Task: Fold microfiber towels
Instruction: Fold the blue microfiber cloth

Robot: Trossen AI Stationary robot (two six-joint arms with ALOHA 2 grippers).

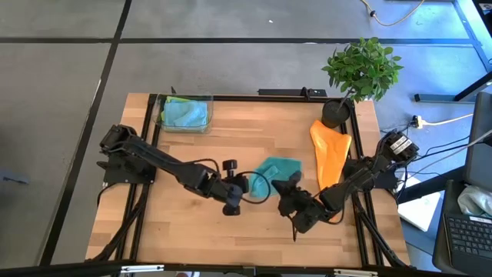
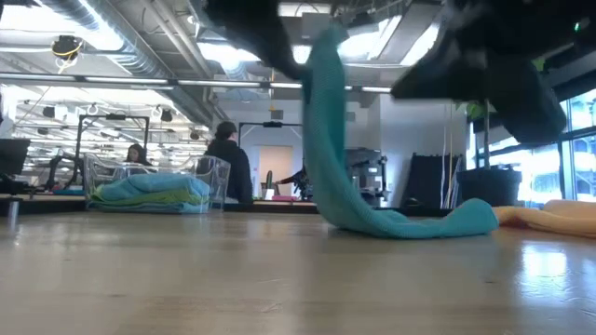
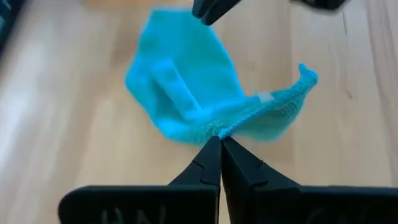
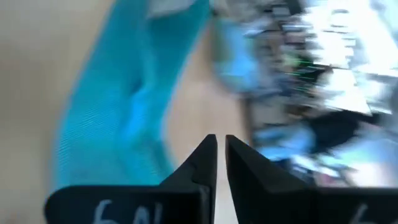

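A teal microfiber towel [image 1: 274, 172] is in the middle of the table, partly raised. My left gripper [image 1: 247, 185] is shut on it at its left side. My right gripper [image 1: 290, 186] is just right of the towel, its fingers [image 4: 205, 155] a narrow gap apart with nothing between them; the towel [image 4: 118, 106] lies beside them. An orange towel [image 1: 330, 150] lies flat at the right. A clear bin [image 1: 184, 113] at the far left holds light blue and lime green towels. My left gripper pinches an edge of the teal towel [image 3: 219, 129] between its two fingertips, coming slanting down from the table's left. The towel hangs below the fingers [image 2: 321, 102], and its lower end [image 2: 419, 223] lies on the table.
A potted plant [image 1: 361, 69] stands at the far right corner, just behind the orange towel. Bare wood [image 1: 184, 215] stretches along the near left. In the low view, people sit in the room beyond the table.
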